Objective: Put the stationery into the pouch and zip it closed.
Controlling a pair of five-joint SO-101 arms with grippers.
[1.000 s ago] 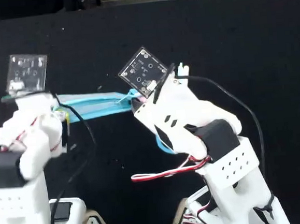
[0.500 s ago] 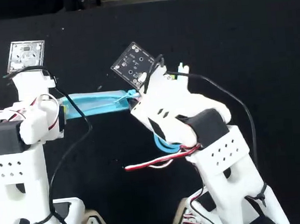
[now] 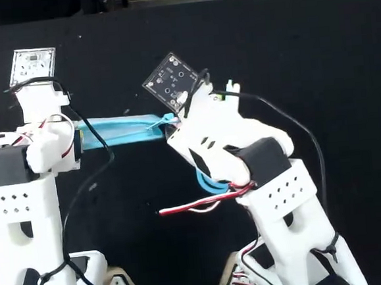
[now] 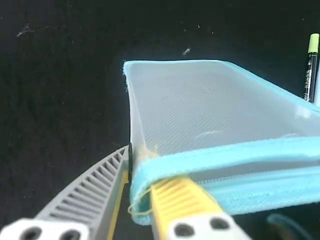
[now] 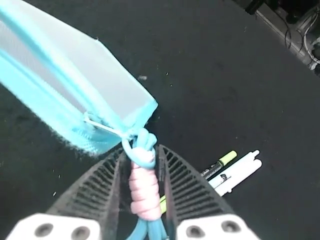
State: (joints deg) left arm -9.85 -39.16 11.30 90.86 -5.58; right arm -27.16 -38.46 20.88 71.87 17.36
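A pale mesh pouch (image 3: 120, 131) with light-blue trim is held up between the two arms, its zip side showing as a blue band (image 4: 240, 165). My left gripper (image 4: 142, 192) is shut on the pouch's corner (image 4: 142, 172). My right gripper (image 5: 142, 160) is shut on the blue and pink zip pull cord (image 5: 143, 185) at the pouch's other end (image 5: 127, 112). Several pens (image 5: 235, 170), one green-capped and others white, lie on the black table past the right gripper. One green-capped pen (image 4: 311, 65) also shows beyond the pouch, and pen tips (image 3: 231, 86) peek out behind the right arm.
The black table (image 3: 316, 60) stretches wide to the right and far side. A loop of blue cord (image 3: 210, 184) hangs below the right arm. Red and white wires (image 3: 196, 208) trail from it toward the left.
The left arm has swung down and back, its wrist now lower and farther, keeping hold of the pouch's end. The right arm shifted slightly left, then held still.
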